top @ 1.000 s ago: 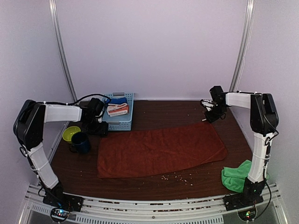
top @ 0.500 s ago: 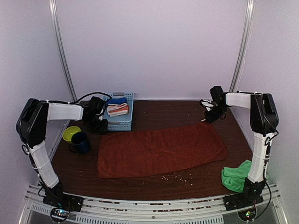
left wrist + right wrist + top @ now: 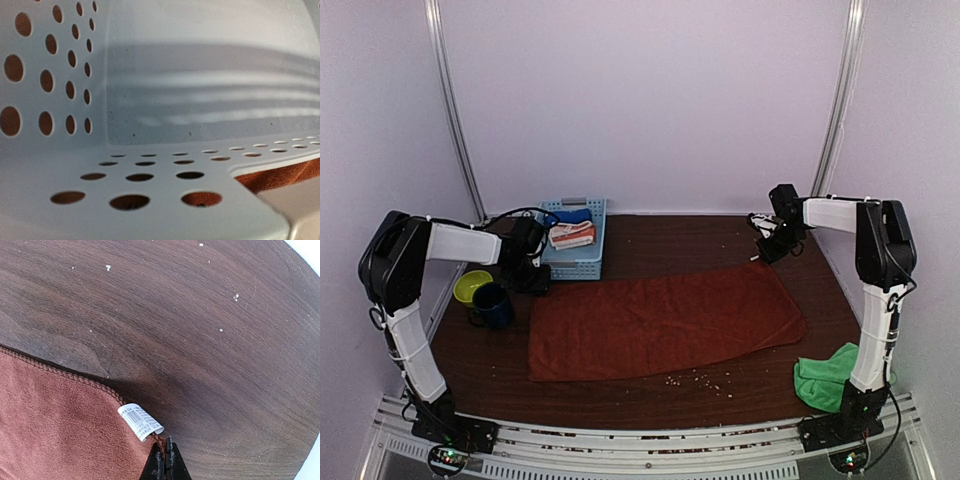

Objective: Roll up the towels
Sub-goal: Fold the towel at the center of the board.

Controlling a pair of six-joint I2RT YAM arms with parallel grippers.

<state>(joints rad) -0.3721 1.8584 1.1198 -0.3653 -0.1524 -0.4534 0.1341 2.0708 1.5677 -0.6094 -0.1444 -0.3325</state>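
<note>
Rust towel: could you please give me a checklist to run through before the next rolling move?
1. The rust towel lies spread flat: ok.
2. The right end effector is shut at the white tag corner: ok.
3. Cloth actually pinched there: ok.
4. The left end effector is at the towel's edge: ok, it is at the corner by the blue basket.
5. Left jaws' opening: partly open; whether they are closing: cannot tell.
6. The green towel is clear of the rust towel: ok.

1. Left arm and right arm: white tubular links between bulky black joint housings.
2. Thin black cables loop beside the left wrist.
3. Black bases sit on a ribbed metal rail.
4. Right claw: slim black fingertips.
</note>
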